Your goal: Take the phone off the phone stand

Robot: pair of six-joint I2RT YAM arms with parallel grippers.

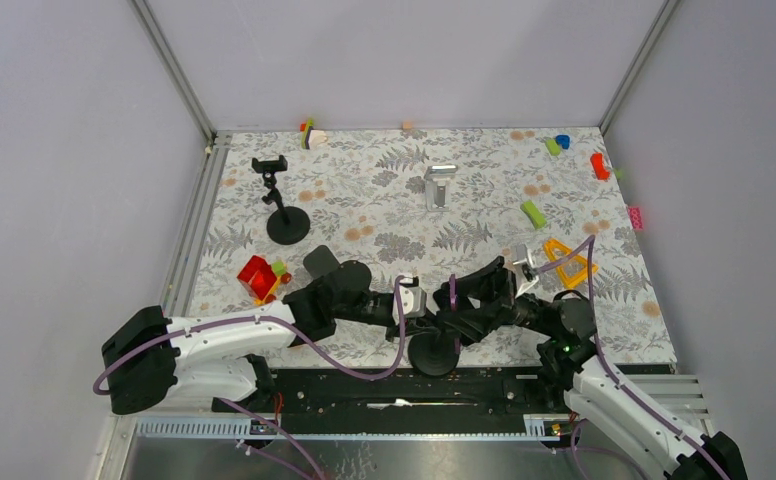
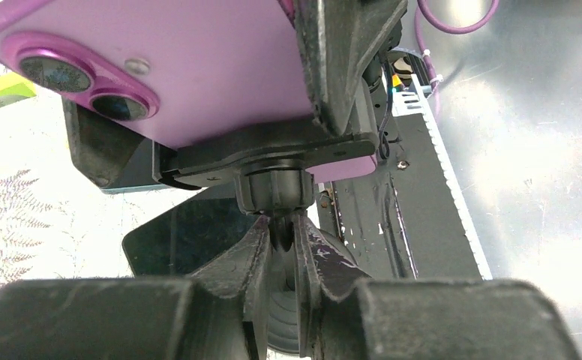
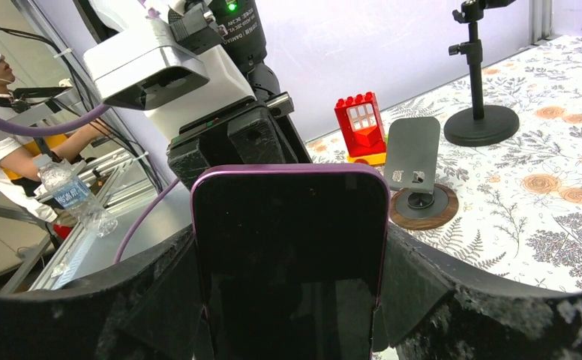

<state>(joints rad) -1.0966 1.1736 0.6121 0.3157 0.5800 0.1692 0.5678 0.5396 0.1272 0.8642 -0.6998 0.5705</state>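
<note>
The left tool [image 2: 283,236] clamps the phone stand [image 2: 273,154] at its neck. The right tool [image 3: 292,285] grips the purple phone [image 3: 288,225] by both side edges.

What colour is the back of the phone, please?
Purple. The back of the phone shows best in the left wrist view, clamped in the phone stand.

Purple phone [image 3: 289,255] upright, gripped between 2 black fingers [image 3: 123,300], red toy house [image 3: 359,124] behind
</note>
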